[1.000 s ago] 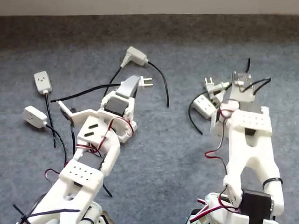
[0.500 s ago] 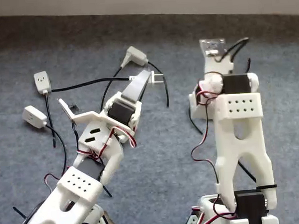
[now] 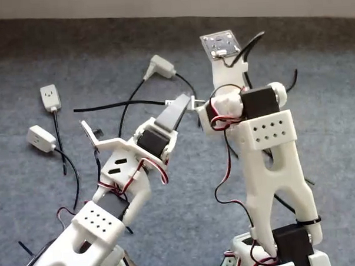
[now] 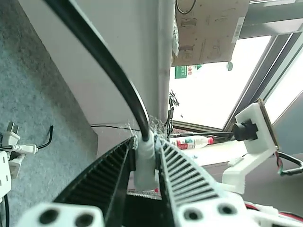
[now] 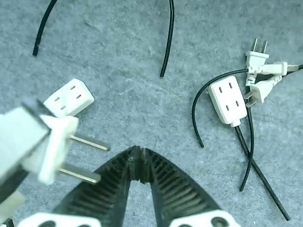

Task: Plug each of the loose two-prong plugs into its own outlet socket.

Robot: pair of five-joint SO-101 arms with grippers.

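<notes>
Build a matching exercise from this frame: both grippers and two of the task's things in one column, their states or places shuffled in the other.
Things
1. left gripper
2. right gripper
3. held plug
4. socket

States or places
A. lies on the carpet beside three loose plugs
B. shut, nothing between its fingers
C. lifted off the carpet, prongs bare
D. shut on a white plug's body

Pairs: 1-D, 2-B, 3-C, 4-A
</notes>
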